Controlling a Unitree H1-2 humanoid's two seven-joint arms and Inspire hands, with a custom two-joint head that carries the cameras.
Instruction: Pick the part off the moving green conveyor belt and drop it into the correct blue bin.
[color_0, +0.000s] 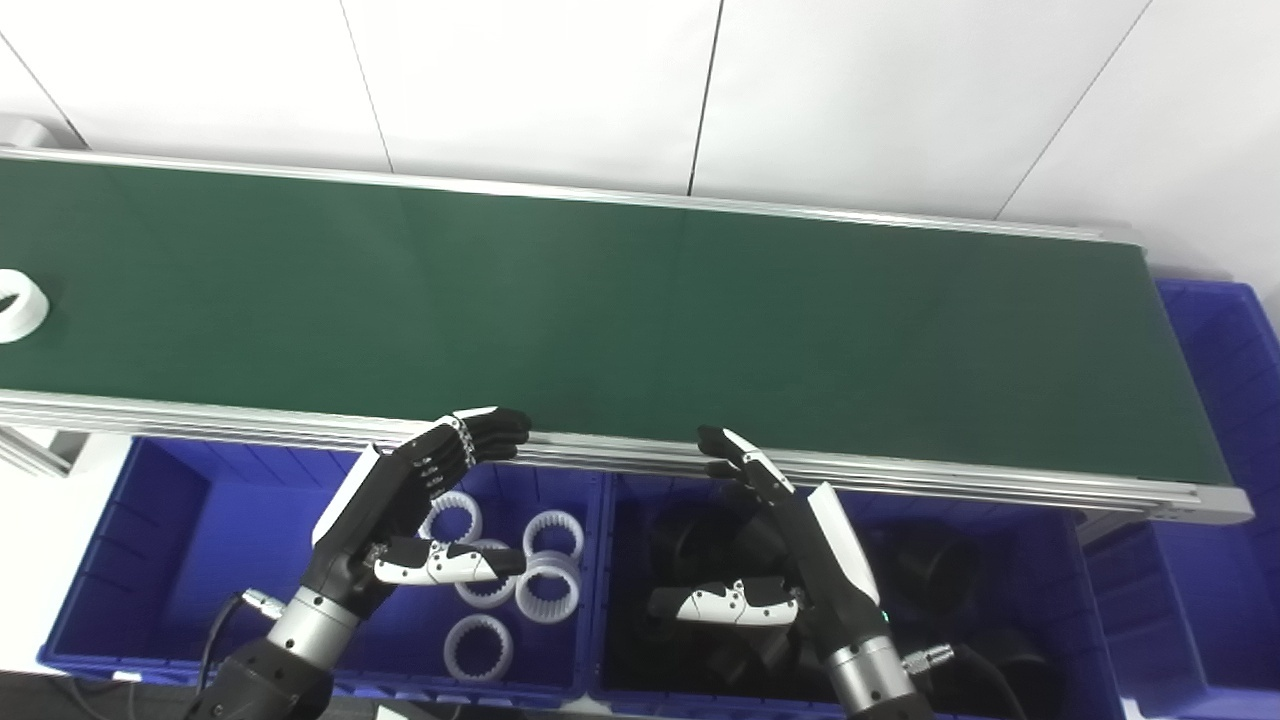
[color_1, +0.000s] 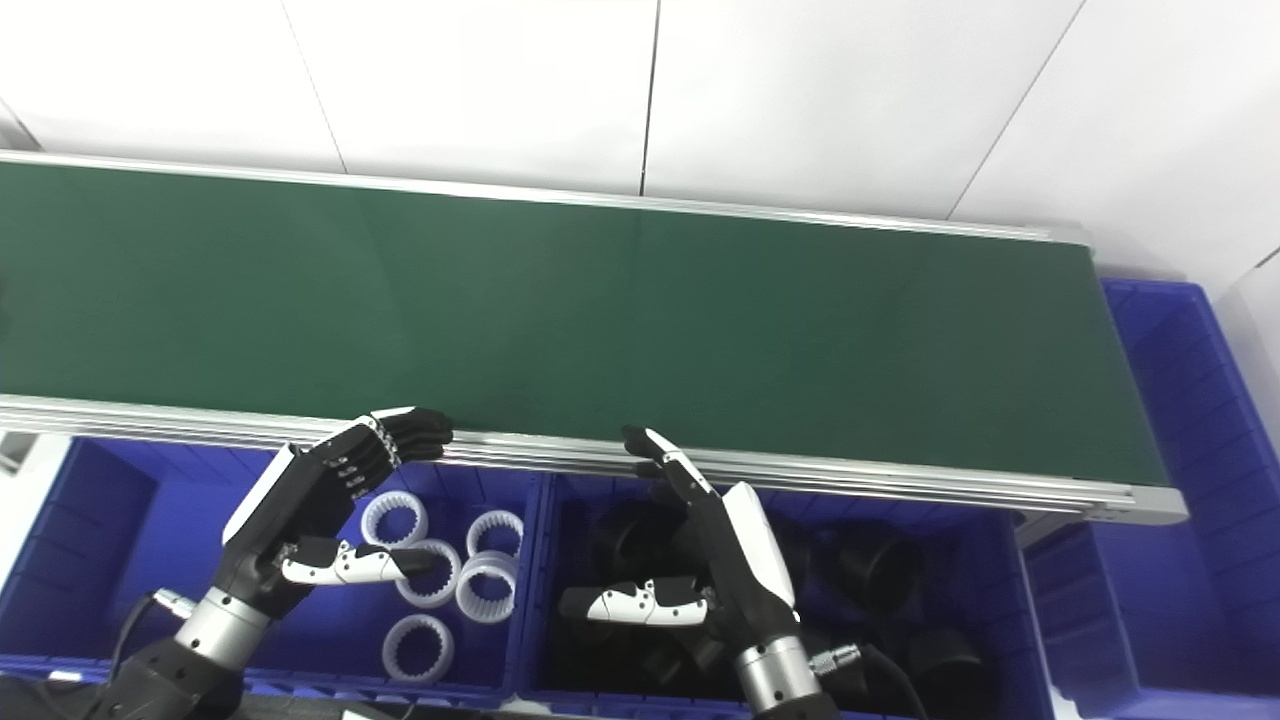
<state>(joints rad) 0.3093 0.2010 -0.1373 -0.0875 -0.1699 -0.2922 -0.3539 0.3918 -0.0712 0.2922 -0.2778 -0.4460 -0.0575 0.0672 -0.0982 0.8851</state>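
White ring part (color_0: 18, 305) lies on the green conveyor belt (color_0: 620, 320) at the far left edge of the left eye view, partly cut off by the frame; not visible in the right eye view. It rests about midway across the belt's width, well apart from both hands.

Belt runs left to right across the scene, silver rails along both long sides, its right end near a blue bin (color_0: 1225, 400) set at the end of the belt.

Left hand (color_0: 420, 510) hangs over the left blue bin (color_0: 150, 560), fingers apart and curled slightly, fingertips (color_0: 500, 430) up near the near rail, thumb pointing right. It holds nothing.

Right hand (color_0: 780, 550) hangs over the middle blue bin (color_0: 1040, 600), fingers apart and stretched toward the rail, thumb pointing left. It also holds nothing.

Left bin holds several white toothed rings (color_0: 478, 645), loosely grouped at its right side, some overlapping. Middle bin holds black cylindrical parts (color_0: 930, 570); their number cannot be told in the dark interior.

White panelled wall (color_0: 640, 90) behind the belt.
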